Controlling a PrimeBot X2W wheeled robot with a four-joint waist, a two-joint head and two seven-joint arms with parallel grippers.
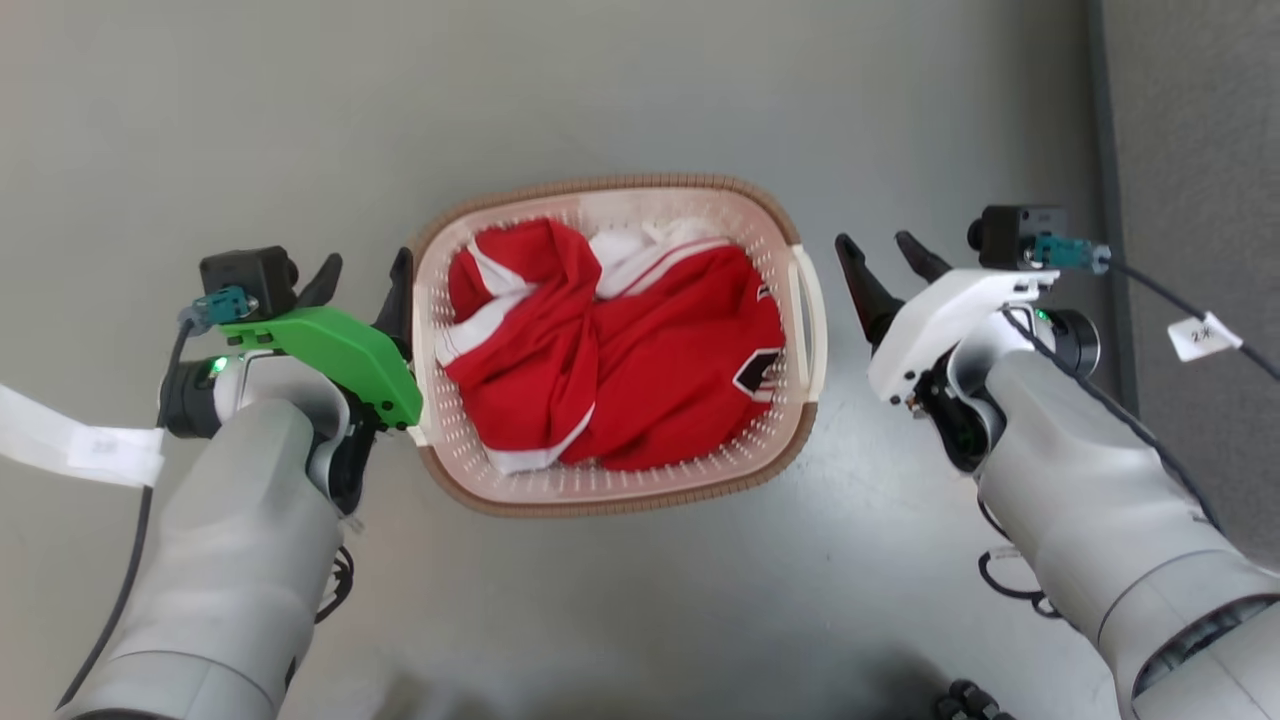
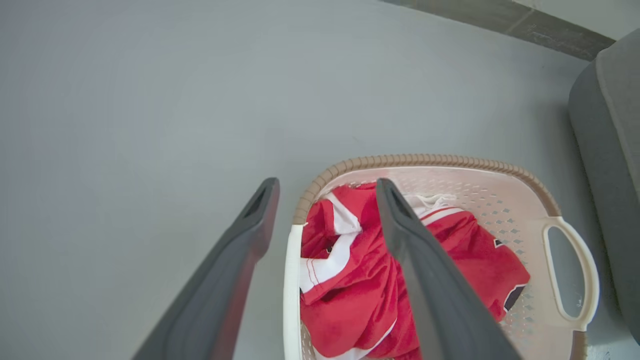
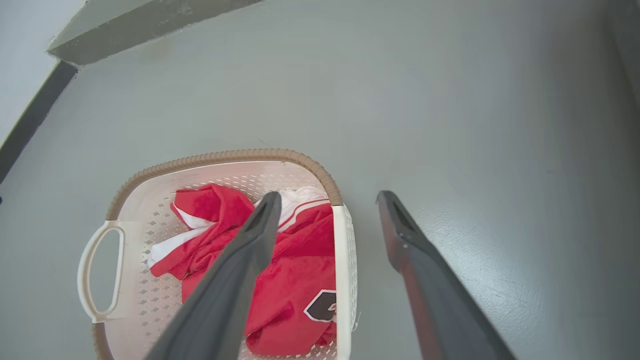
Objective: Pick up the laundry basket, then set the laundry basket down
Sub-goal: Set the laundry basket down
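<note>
Left hand (image 1: 366,265), under its green wrist cover (image 1: 330,350), has its two dark fingers spread with nothing between them. Its inner finger sits right against the near end of the laundry basket (image 1: 600,505), though I can't tell whether it touches. Right hand (image 1: 875,242), under a white cover (image 1: 940,310), is spread just as wide and holds nothing. It hangs just off the basket's other end, with a sliver of grey floor (image 1: 640,90) between its inner finger and the white handle (image 1: 808,320).

So the basket stands level on the floor between the two hands, brown woven-look rim up. Looking along either hand's fingers, the white handle strip at that hand's end of the basket lies between the two fingers, and one finger crosses in front of the basket's inside. Heaped inside is a crumpled red sports shirt (image 1: 640,370) with white stripes and a black-and-white patch on the side nearer the right hand.
</note>
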